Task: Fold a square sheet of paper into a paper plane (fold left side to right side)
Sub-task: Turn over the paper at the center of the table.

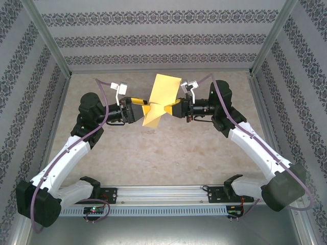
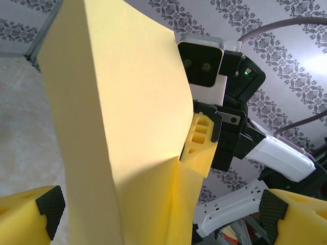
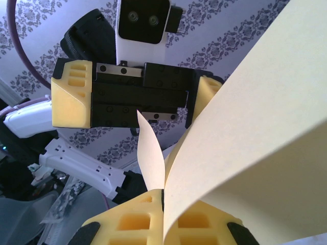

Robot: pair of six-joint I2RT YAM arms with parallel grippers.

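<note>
The square sheet of paper [image 1: 166, 89] is yellow-orange, bent and partly folded, and hangs above the middle of the floor between both grippers. My right gripper [image 1: 172, 108] is shut on it; in the right wrist view [image 3: 163, 204] its yellow fingers pinch the sheet [image 3: 245, 127] at a crease, and two flaps curl upward. My left gripper [image 1: 144, 110] faces it, open. In the left wrist view its black pads [image 2: 50, 203] stand wide apart at the bottom corners with the paper [image 2: 117, 102] between them, untouched. From the right wrist view the left gripper [image 3: 138, 99] shows spread jaws.
The beige marbled floor [image 1: 163, 158] lies below the arms. Patterned walls [image 1: 163, 38] and aluminium posts [image 1: 51, 46] close in the back and sides. The metal rail [image 1: 163, 196] carrying both arm bases runs along the near edge.
</note>
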